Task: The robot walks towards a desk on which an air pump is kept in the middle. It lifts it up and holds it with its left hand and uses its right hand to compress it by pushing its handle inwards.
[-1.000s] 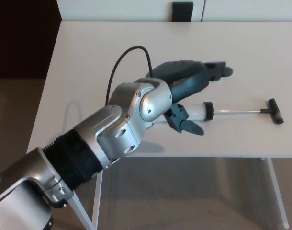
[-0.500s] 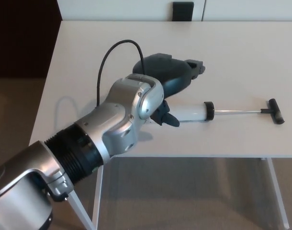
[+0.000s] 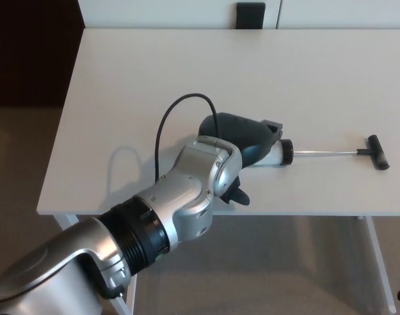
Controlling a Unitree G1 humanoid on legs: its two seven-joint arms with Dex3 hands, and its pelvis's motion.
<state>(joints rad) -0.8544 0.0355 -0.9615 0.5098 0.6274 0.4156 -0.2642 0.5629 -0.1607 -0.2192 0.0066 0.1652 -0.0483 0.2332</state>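
Observation:
The air pump lies on its side on the white desk, near the front edge. Its black cap, thin rod and black T-handle point to the right, the rod drawn out. My left hand rests over the pale barrel and hides most of it. The thumb sticks out toward the desk's front edge, away from the barrel, so the hand is open. A black cable loops above my wrist. A dark bit of my right hand shows at the lower right edge.
A small black object stands at the desk's far edge against a white wall. The desk's front edge runs just below the pump, with a white desk leg and the floor beneath. A dark area lies at the far left.
My left hand has come down and toward me, from above the desk's middle onto the pump's barrel. The pump has not moved.

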